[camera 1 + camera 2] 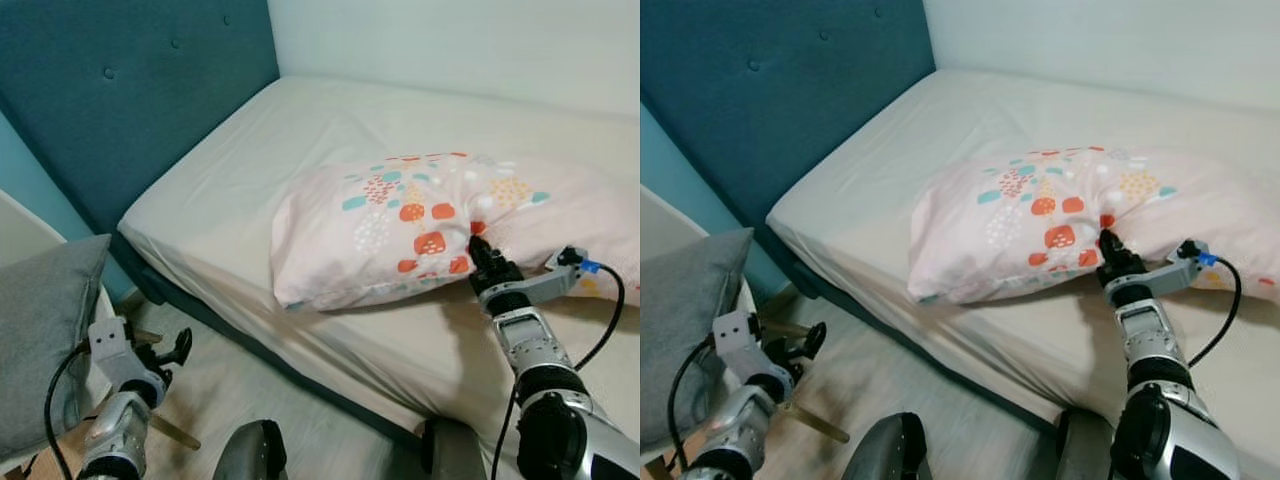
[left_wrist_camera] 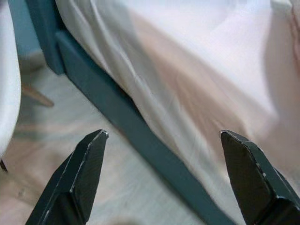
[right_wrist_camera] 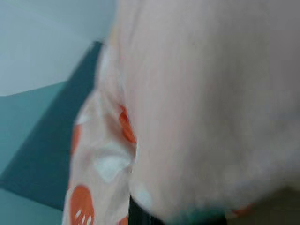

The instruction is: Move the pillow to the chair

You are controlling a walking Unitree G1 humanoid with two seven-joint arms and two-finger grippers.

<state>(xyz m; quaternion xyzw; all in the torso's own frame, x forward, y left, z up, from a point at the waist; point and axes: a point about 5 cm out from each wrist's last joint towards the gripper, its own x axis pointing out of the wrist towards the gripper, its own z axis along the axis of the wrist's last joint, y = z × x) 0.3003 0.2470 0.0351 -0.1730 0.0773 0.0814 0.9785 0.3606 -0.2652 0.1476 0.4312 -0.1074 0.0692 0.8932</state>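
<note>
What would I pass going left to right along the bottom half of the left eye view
Grey cushion on the chair → left claw, open above the floor → patterned pillow on the bed → right claw, its tips pressed into the pillow's near edge.

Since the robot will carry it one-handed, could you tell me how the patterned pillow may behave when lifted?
The pillow looks soft and puckers where the right end effector pinches it, so it will probably sag and droop. It seems bulky but likely light. Gripped by little fabric, it may slip.
</note>
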